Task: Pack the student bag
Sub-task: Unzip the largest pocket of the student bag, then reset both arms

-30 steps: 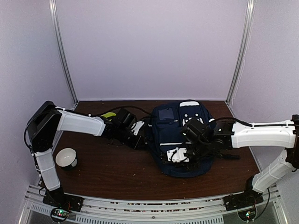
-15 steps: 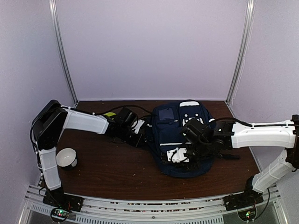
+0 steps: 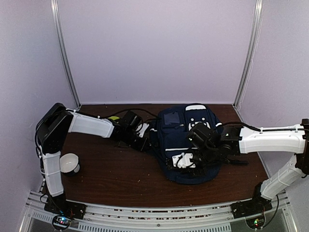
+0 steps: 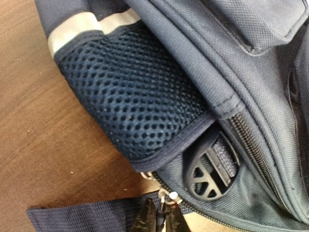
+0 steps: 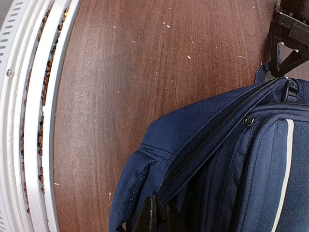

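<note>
The student bag (image 3: 186,145), navy with white patches, lies flat in the middle of the brown table. My left gripper (image 3: 144,137) is at the bag's left side. In the left wrist view its jaws (image 4: 161,220) are just opening around a small metal zipper pull (image 4: 169,198), just below the mesh side pocket (image 4: 135,96) and a black buckle (image 4: 210,169). My right gripper (image 3: 195,162) is at the bag's near edge. In the right wrist view its jaws (image 5: 161,220) pinch the bag's fabric (image 5: 193,145) beside the main zip.
A white cup (image 3: 69,164) stands near the left arm's base. A yellow-green object (image 3: 112,118) lies behind the left forearm. A dark bag strap (image 4: 87,217) trails on the table. The aluminium rail (image 5: 34,121) runs along the table's near edge.
The left arm has shifted a little right and toward the back along the bag's left side, still at the zipper pull. The right arm and the bag have not moved.
</note>
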### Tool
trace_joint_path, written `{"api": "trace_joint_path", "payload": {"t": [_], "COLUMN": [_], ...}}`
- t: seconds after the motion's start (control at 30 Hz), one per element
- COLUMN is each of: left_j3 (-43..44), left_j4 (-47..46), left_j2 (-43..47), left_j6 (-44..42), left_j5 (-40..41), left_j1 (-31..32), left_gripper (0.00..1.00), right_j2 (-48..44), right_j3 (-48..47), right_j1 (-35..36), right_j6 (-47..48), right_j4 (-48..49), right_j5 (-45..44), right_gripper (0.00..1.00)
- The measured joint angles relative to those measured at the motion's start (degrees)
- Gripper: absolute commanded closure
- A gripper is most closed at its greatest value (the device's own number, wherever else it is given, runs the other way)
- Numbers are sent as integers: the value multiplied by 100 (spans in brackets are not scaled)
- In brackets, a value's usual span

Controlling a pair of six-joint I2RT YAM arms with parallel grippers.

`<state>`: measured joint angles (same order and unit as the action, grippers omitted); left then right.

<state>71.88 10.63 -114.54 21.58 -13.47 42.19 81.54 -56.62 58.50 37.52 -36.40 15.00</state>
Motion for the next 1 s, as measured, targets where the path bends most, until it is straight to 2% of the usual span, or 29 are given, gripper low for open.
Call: {"api": "trace_joint_path", "payload": {"t": [0.17,0.27,0.43,0.73,0.83,0.87,0.9,0.93,1.0], "left_j3": [-229,-595,-1047,-1008,-625,-481,-348,-192,-20], "left_j4": [-17,44,197,833,1193,1276,1357,1412,1416], "left_j2": [214,627,1580,3333,3526,3560,3587,3624,3731], "left_j6": [-9,-52,-299,-1113,-1449,-1554,-1635,-1733,-1884], "left_j5": [131,190,330,1226,1652,1788,1906,2070,2347], "left_j1": [-42,-96,-101,-101,-103,-101,-101,-101,-103], "left_gripper": [77,74,72,71,70,70,69,65,52], "right_j2": [22,22,-46,-844,-1150,-1231,-1314,-1401,-1528], "right_j3": [-4,-37,-238,-863,-1078,-1130,-1178,-1204,-1204], "right_j1": [4,-48,-560,-2811,-3211,-3303,-3401,-3550,-3880], "right_j6": [-48,-142,-214,-625,-791,-903,-1032,-1167,-1528], "right_j4": [-26,-55,-164,-142,-59,22,127,286,566], "right_j5": [81,184,448,1019,979,955,909,859,778], "right_gripper": [67,60,55,50,35,24,4,1,0]}}
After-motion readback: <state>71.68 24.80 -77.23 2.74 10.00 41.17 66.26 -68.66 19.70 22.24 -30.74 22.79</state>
